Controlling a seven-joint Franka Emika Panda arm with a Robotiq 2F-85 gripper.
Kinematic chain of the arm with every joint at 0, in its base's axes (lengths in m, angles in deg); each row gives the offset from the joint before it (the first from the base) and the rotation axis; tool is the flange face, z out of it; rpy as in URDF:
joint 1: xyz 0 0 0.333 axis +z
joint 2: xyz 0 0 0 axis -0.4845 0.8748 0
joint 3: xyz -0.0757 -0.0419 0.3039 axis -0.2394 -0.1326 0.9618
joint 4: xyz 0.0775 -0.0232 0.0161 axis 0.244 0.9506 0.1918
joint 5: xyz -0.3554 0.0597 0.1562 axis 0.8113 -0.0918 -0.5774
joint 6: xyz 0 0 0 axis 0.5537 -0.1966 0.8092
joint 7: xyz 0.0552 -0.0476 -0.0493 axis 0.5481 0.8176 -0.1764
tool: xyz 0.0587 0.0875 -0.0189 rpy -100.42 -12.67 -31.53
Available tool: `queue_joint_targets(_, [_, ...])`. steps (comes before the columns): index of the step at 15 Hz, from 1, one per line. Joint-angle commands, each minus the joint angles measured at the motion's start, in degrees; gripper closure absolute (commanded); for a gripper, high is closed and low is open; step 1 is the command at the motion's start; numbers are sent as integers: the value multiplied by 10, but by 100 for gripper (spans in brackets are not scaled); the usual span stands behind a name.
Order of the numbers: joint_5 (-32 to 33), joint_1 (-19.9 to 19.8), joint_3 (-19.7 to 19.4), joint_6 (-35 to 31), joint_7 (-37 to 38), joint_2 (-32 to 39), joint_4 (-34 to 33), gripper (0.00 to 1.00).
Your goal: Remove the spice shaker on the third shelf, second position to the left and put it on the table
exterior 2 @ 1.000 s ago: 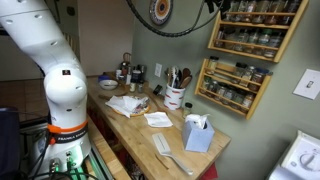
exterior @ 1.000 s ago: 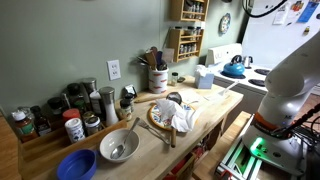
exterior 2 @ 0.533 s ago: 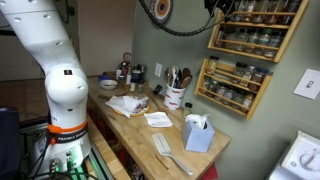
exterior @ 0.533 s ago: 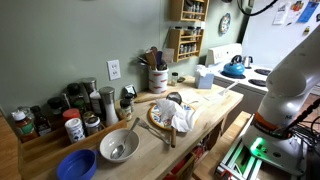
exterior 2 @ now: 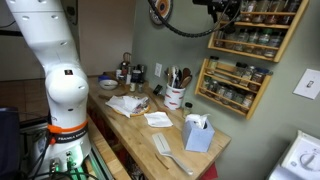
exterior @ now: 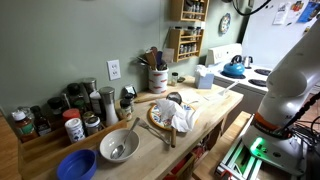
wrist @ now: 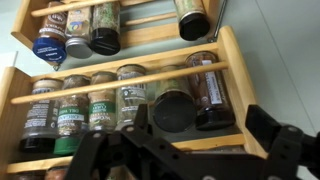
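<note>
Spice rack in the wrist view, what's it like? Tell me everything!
The spice rack is light wood, with side boards and thin rails across the front of each row. It hangs on the grey-green wall above the wooden counter. Small jars with dark caps and labels stand packed side by side behind the rails.
</note>
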Motion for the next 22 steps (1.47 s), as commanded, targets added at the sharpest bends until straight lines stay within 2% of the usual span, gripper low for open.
queue_joint_targets(1, [-10, 7, -9, -15, -30, 22, -19, 0])
queue_joint_targets(10, [-18, 5, -7, -27, -67, 60, -44, 0])
queue_joint_targets(22, [-64, -7, -16, -22, -138, 91, -67, 0])
